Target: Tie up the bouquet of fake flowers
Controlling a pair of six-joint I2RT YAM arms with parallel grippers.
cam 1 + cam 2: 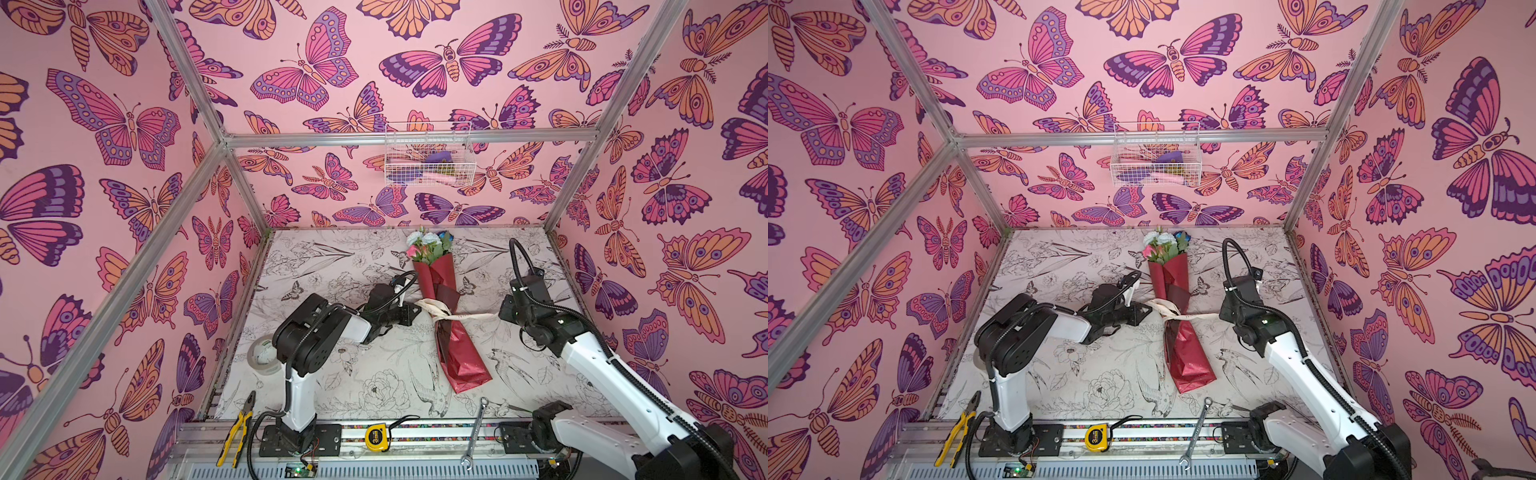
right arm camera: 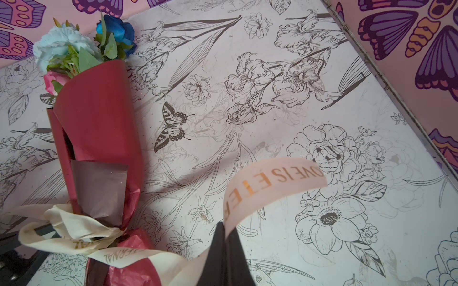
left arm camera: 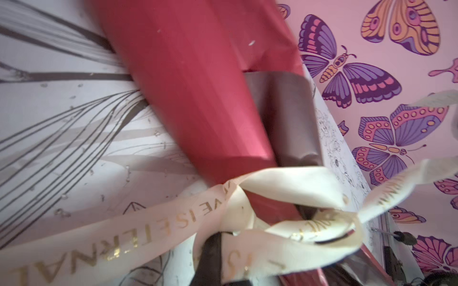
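bright even light, blurred wrist close-ups

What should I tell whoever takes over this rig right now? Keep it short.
Left gripper: shut on one ribbon end.
Right gripper: shut on the opposite end.
Bouquet lies wrapped on the table, flower heads at the far end.
Done: ribbon round the wrap's middle, crossed into a knot.
Left: probably snug it, maybe a second knot, then release.
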